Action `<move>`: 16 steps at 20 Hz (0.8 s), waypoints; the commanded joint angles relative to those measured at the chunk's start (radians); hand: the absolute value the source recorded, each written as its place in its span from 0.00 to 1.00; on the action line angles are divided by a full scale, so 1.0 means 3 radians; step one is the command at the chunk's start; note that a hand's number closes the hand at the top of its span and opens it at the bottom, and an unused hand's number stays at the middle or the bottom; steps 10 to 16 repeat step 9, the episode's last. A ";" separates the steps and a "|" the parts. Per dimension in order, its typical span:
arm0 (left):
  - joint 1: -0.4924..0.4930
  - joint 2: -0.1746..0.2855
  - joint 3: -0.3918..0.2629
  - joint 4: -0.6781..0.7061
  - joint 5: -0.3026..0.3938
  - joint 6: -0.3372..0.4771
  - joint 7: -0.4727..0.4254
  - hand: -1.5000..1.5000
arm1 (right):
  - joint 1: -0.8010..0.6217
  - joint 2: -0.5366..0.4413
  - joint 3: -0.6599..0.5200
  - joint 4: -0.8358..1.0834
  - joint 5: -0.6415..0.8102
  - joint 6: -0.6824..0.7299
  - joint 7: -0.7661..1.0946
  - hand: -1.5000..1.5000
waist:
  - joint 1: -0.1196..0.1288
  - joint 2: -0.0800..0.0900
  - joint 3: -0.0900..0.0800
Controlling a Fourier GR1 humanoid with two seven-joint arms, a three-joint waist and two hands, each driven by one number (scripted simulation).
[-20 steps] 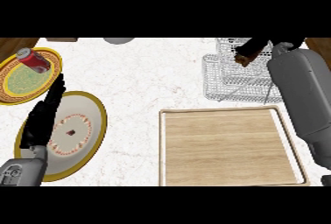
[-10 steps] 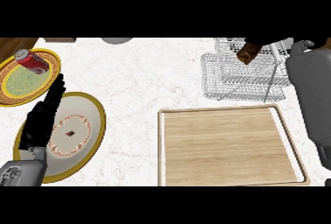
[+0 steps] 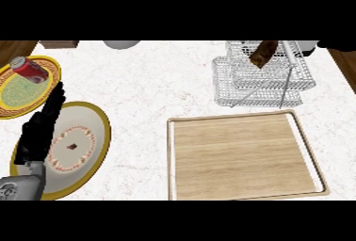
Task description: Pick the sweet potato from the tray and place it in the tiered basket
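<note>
- Grey right forearm, which filled the right side a second ago, has left the view; the right hand (image 3: 339,45) is only a dark sliver at the far right edge, apart from the basket; whether it is open or closed cannot be told
- Brown sweet potato (image 3: 264,53), then beside that hand, now lies alone in the top tier of the tiered basket (image 3: 257,87), tilted
- Basket: white wire mesh, boxy, far right; just near of it sits the wooden tray (image 3: 243,160), pale grain, raised rim, rounded corners
- Left hand (image 3: 42,127), black, unmoved, fingers straight and open, holding nothing, over a round yellow-rimmed plate (image 3: 99,123) at near left
- Far left, a green-centred plate (image 3: 21,96) carries a red can (image 3: 29,69); its label is too small to read
- Counter (image 3: 139,89): white speckled stone
</note>
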 commanded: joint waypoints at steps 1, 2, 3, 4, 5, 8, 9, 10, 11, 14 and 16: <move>-0.0008 -0.0045 -0.0052 -0.0166 -0.0084 0.0059 0.0187 0.50 | 0.0408 -0.0326 -0.0357 -0.0310 -0.0429 0.0455 -0.0009 0.00 | -0.0006 0.0001 0.0004; -0.0040 0.0007 0.0076 0.0078 -0.0009 0.0012 -0.0011 0.50 | 0.0645 -0.0264 -0.0408 -0.0637 -0.0528 0.0498 0.0078 0.00 | -0.0055 -0.0004 0.0001; -0.0037 -0.0064 0.0014 0.0055 -0.0037 0.0033 -0.0002 0.50 | 0.0814 -0.0243 -0.0470 -0.0852 -0.0621 0.0525 0.0054 0.00 | -0.0047 -0.0003 0.0002; -0.0018 -0.0040 0.0036 0.0093 -0.0017 -0.0002 -0.0036 0.50 | 0.0906 -0.0366 -0.0646 -0.0849 -0.0788 0.0653 -0.0042 0.00 | -0.0052 -0.0002 0.0002; 0.0061 -0.0017 0.0034 -0.0047 -0.0035 -0.0035 -0.0055 0.50 | 0.0914 -0.0412 -0.0657 -0.0957 -0.0783 0.0679 0.0035 0.00 | 0.0014 0.0008 0.0002; 0.0003 -0.0018 0.0091 0.0074 -0.0065 0.0049 -0.0083 0.50 | 0.1503 -0.0435 -0.1167 -0.1106 -0.1234 0.0850 -0.0435 0.00 | -0.0067 -0.0001 0.0005; -0.0038 -0.0097 0.0014 0.0056 -0.0101 0.0075 0.0018 0.50 | 0.1557 -0.0424 -0.1284 -0.1075 -0.1358 0.0899 -0.0501 0.00 | -0.0040 0.0006 0.0005; -0.0038 -0.0097 0.0014 0.0056 -0.0101 0.0075 0.0018 0.50 | 0.1557 -0.0424 -0.1284 -0.1075 -0.1358 0.0899 -0.0501 0.00 | -0.0040 0.0006 0.0005; -0.0038 -0.0097 0.0014 0.0056 -0.0101 0.0075 0.0018 0.50 | 0.1557 -0.0424 -0.1284 -0.1075 -0.1358 0.0899 -0.0501 0.00 | -0.0040 0.0006 0.0005; -0.0038 -0.0097 0.0014 0.0056 -0.0101 0.0075 0.0018 0.50 | 0.1557 -0.0424 -0.1284 -0.1075 -0.1358 0.0899 -0.0501 0.00 | -0.0040 0.0006 0.0005; -0.0038 -0.0097 0.0014 0.0056 -0.0101 0.0075 0.0018 0.50 | 0.1557 -0.0424 -0.1284 -0.1075 -0.1358 0.0899 -0.0501 0.00 | -0.0040 0.0006 0.0005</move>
